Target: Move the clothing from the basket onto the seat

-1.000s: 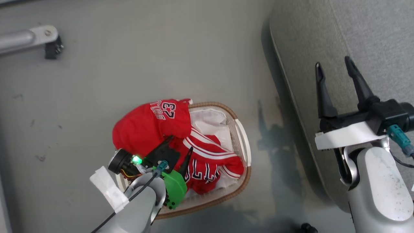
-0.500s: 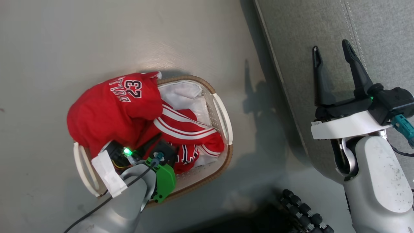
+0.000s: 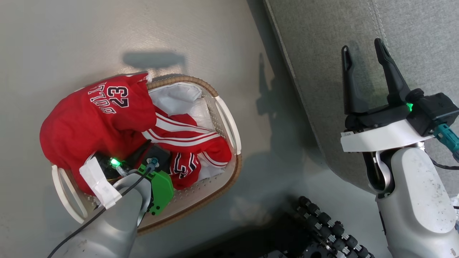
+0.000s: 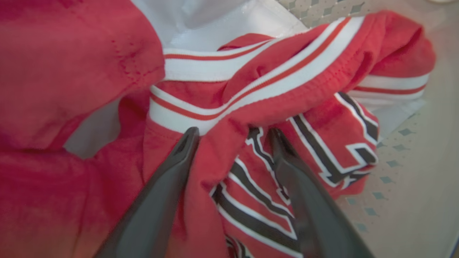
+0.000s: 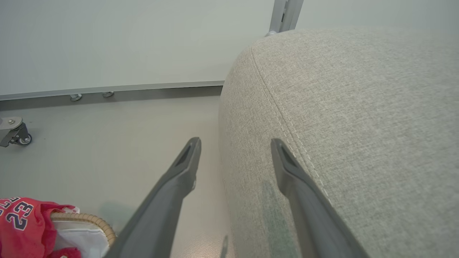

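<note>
my head camera looks steeply down at the floor (image 3: 143,36), basket (image 3: 211,186) on my left, seat (image 3: 322,53) on my right. my left wrist camera sits very close over the clothing (image 4: 304,82) in that basket. my right wrist camera looks low across the floor past the seat's corner, sharing the basket's rim with the head view.

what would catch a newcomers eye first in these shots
The heap of bright red clothing crammed into the small white basket on the pale floor, with the "23" piece spilling over the rim. Next, the left pincer plunged into that basket, jaws open astride a fold of the white-striped garment. The right pincer hangs open over the edge of the grey seat.
</note>
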### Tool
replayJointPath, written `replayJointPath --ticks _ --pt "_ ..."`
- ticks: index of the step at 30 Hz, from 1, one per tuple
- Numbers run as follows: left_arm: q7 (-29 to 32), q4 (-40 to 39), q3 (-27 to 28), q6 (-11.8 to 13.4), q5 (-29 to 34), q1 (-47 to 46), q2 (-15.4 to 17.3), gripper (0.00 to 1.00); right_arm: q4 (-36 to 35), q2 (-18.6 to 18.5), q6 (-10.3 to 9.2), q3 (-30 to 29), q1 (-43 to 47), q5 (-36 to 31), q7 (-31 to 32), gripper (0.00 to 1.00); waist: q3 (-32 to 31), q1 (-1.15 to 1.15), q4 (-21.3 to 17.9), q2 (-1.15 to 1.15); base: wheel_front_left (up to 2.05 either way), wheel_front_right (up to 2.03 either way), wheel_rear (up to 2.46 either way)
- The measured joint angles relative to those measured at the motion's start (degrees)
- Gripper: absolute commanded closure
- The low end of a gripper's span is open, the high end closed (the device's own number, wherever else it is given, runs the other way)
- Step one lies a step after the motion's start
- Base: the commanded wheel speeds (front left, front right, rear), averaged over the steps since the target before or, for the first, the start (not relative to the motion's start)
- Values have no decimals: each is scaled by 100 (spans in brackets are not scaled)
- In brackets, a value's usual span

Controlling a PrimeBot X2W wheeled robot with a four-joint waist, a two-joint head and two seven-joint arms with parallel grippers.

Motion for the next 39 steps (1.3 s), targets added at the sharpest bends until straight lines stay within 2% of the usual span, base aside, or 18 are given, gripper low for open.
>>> replayJointPath --ticks 1,2,3,4,15,25,39 --pt "3 31 -2 1 -16 -7 -4 58 2 0 0 11 0 7 0 0 0 0 -12 0 0 0 0" --pt "5 75 -4 13 -22 -11 -10 77 8 0 0 25 1 12 0 0 -5 0 -22 0 0 0 0" --pt "13 105 -10 24 -30 -16 -22 92 15 0 0 38 4 29 0 0 -18 0 -29 0 0 0 0" --pt "13 120 -11 24 -46 -20 -40 100 23 1 0 45 13 38 0 0 -34 0 -34 0 0 0 0" --pt "-23 -163 -238 -77 -87 165 -185 100 216 1 0 7 125 -85 0 0 -421 0 30 0 0 0 0" --pt "-29 -1494 -253 -130 -287 675 -232 100 406 4 1 -155 447 -501 0 0 -1172 0 293 0 0 0 0" --pt "-30 -3088 -397 -278 -320 986 233 100 688 7 1 -314 1311 -987 0 0 -2750 -1 845 0 0 0 0"
